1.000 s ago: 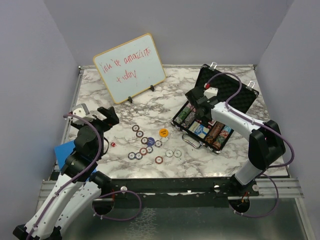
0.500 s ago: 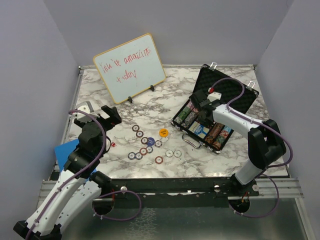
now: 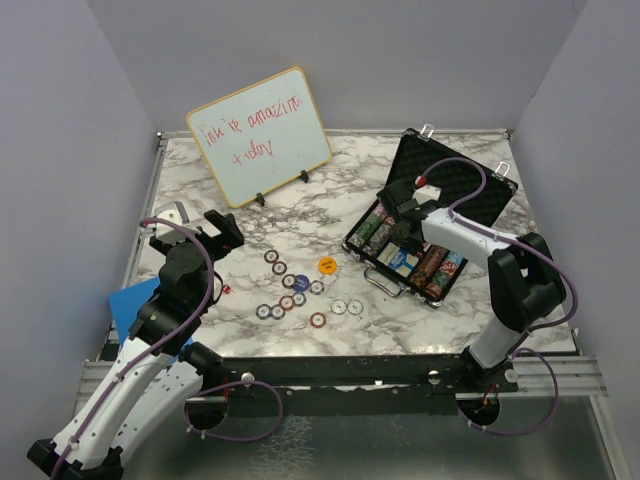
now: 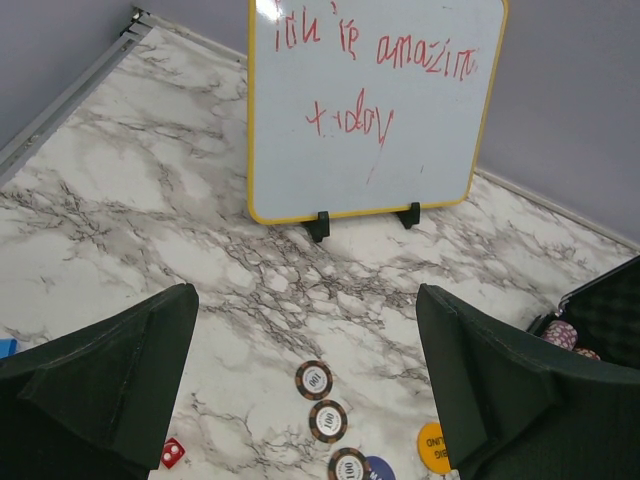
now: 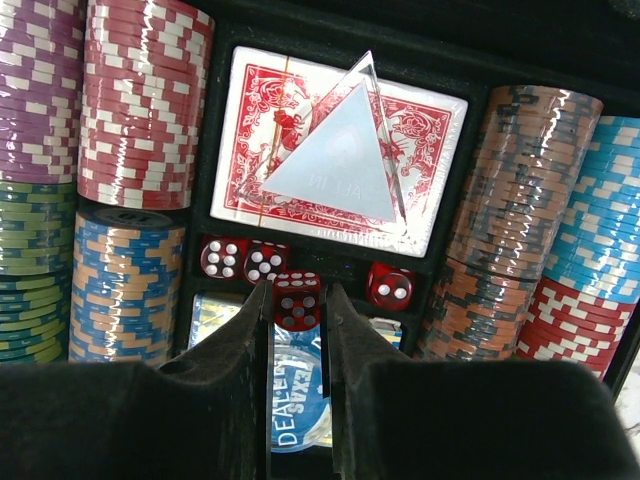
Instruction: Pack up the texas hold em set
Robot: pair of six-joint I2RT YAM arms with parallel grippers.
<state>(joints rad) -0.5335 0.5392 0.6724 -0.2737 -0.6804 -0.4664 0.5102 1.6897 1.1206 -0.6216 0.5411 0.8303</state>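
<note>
- My right gripper (image 5: 298, 292) is nearly pressed together, pinching a red die (image 5: 297, 308) over the dice slot of the open briefcase (image 3: 470, 190), which sits toward the right rear corner of the table (image 3: 350, 180).
- My fingers hide most of the blue dealer button (image 5: 300, 400) below.
- My left gripper (image 4: 305, 295) is spread wide, holding nothing, near the left edge.
- Loose poker chips (image 3: 288, 290) lie toward the front edge.

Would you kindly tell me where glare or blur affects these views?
Right wrist: white glare streaks on the chip stacks, red die sharp, right gripper edges soft. Left wrist: whiteboard crisp, left gripper dark. Top external: even light.
</note>
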